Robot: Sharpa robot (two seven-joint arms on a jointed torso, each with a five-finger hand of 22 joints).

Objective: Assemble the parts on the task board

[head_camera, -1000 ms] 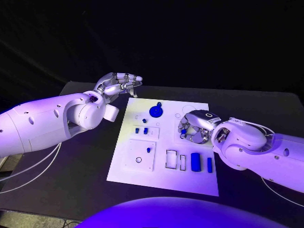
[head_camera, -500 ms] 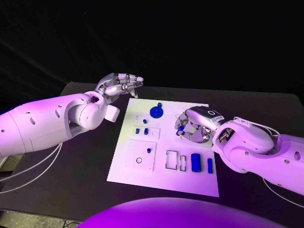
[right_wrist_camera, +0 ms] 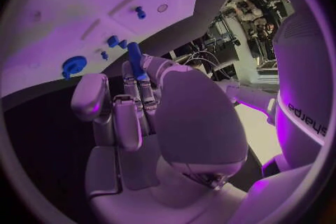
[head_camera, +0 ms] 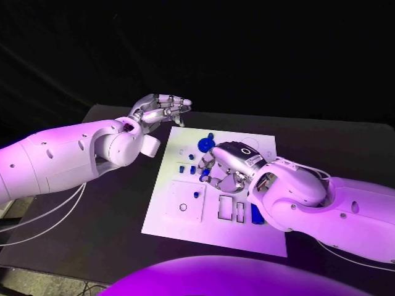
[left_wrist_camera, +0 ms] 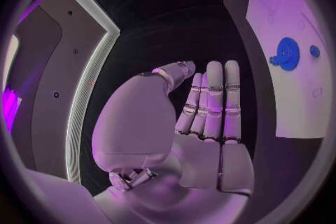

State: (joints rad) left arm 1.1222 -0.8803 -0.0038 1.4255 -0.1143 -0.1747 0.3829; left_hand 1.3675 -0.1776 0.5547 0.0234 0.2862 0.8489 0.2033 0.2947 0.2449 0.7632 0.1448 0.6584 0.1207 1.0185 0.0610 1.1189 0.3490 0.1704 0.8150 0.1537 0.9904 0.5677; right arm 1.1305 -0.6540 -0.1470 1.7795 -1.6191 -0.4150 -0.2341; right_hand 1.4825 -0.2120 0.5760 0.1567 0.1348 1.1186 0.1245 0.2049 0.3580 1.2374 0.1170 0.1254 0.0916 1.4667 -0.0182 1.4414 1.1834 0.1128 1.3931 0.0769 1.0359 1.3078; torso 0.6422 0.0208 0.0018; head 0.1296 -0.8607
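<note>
The white task board (head_camera: 213, 239) lies in the middle of the table. A blue gear (head_camera: 203, 145) stands near its far edge, with small blue pegs (head_camera: 181, 168) in front of it. My right hand (head_camera: 226, 168) hovers over the board's middle and pinches a slim blue pin (right_wrist_camera: 136, 60) between its fingers. In the right wrist view the gear (right_wrist_camera: 73, 64) and pegs (right_wrist_camera: 112, 41) lie just past the pin's tip. My left hand (head_camera: 162, 108) is raised beyond the board's far left corner, fingers straight and holding nothing (left_wrist_camera: 210, 106). The left wrist view shows the gear (left_wrist_camera: 287, 55) off to the hand's side.
Rectangular slots (head_camera: 224, 206) and a larger blue block (head_camera: 255, 213) sit near the board's near edge, partly under my right forearm. A square inset with a small blue peg (head_camera: 195, 193) lies at the board's left. Black table (head_camera: 100, 209) surrounds the board.
My right hand has moved leftward across the board, from its right side to over its middle, still holding the blue pin. The left hand has barely moved.
</note>
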